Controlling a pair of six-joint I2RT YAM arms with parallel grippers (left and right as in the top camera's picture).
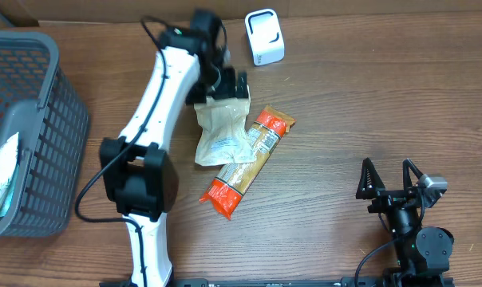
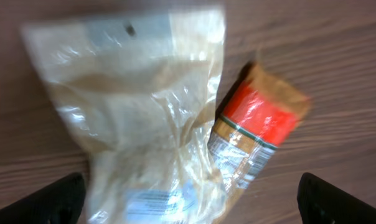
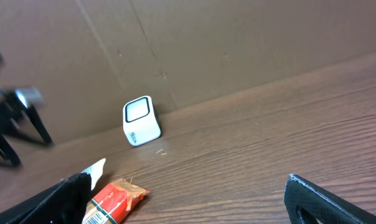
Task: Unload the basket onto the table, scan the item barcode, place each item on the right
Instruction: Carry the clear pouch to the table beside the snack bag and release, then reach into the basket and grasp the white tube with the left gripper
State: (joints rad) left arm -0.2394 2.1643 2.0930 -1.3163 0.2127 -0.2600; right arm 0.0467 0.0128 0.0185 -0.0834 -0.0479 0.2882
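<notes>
A crinkled clear-and-tan bag [image 1: 221, 131] with a printed label lies on the table, partly over a long orange package [image 1: 245, 163]. My left gripper [image 1: 223, 89] hovers over the bag's top end, open. In the left wrist view the bag [image 2: 138, 112] is blurred and fills the space between the spread fingers [image 2: 60, 199], with the orange package [image 2: 256, 137] to its right. The white scanner [image 1: 264, 37] stands at the back edge. My right gripper [image 1: 393, 179] sits open and empty at the front right; its view shows the scanner [image 3: 141, 120] and the orange package's end [image 3: 116, 199].
A grey mesh basket [image 1: 33, 88] stands at the left edge with a white-and-teal packet [image 1: 1, 175] inside. A cardboard wall [image 3: 238, 43] runs behind the scanner. The left arm [image 1: 157, 104] stretches from the front edge toward the back.
</notes>
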